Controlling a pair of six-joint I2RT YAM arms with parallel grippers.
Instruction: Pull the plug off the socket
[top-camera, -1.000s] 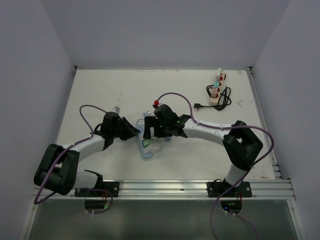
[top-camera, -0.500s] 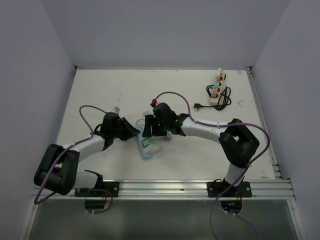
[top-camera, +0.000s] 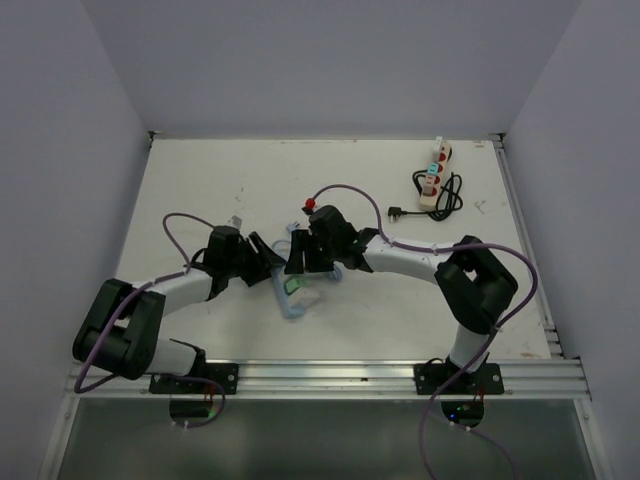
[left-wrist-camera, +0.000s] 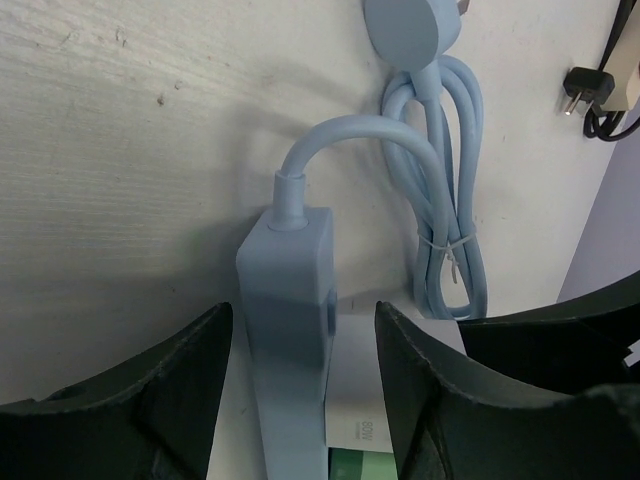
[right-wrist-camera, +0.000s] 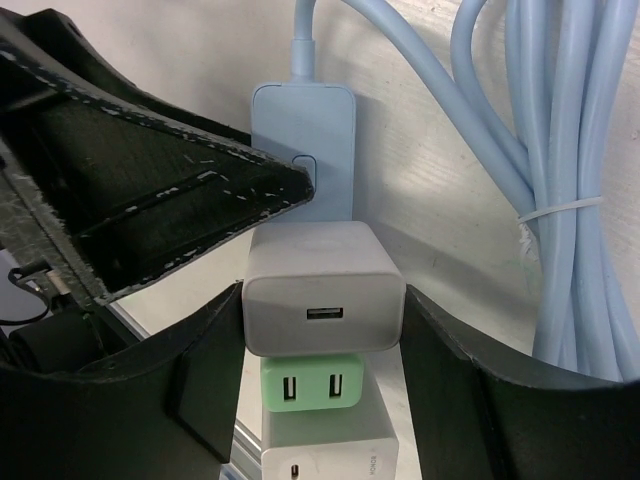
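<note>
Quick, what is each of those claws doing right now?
Left gripper: open, straddling the blue power strip, not clamping it.
Right gripper: shut on the white charger.

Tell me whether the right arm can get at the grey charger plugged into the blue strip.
Probably yes: the right gripper brackets the grey charger, its fingers seemingly against both sides with nothing between. The left gripper straddles the blue strip just behind, open, without covering the charger.

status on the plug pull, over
left tool open, straddling blue power strip. right tool shut on white charger, not yet pulled off strip. green adapter hard against it on the near side.
</note>
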